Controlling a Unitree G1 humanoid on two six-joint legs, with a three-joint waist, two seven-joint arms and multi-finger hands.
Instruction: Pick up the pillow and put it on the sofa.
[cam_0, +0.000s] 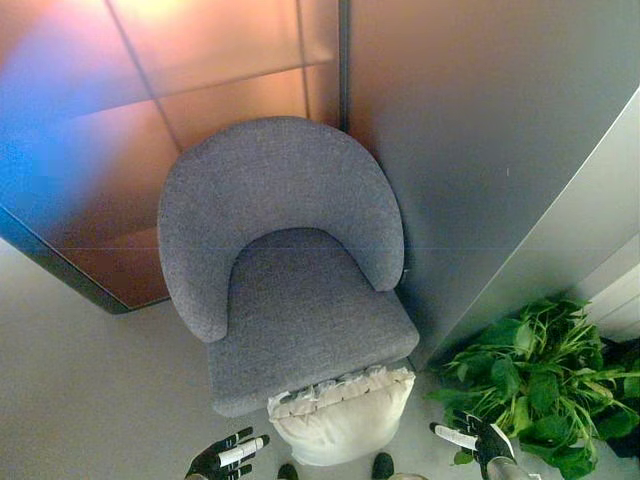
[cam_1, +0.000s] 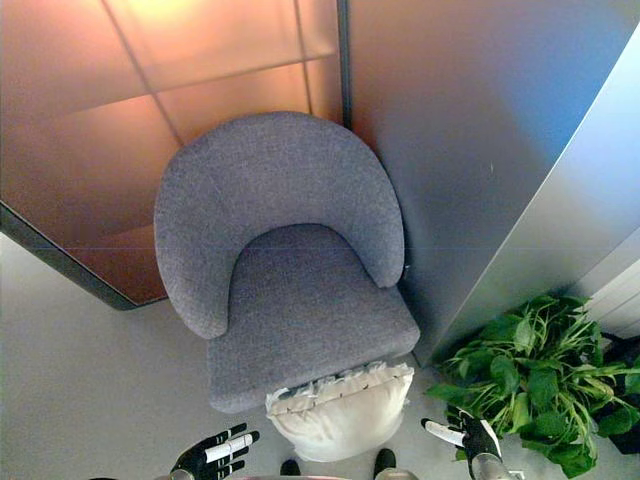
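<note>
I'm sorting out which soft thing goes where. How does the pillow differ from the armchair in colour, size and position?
The pillow is cream-white with a ruffled edge; the armchair is plain grey fabric. The pillow is far smaller than the armchair, narrower than its seat. The pillow sits on the floor leaning against the seat's front edge, while the armchair stands in the corner by the walls. Both look soft and upholstered.
</note>
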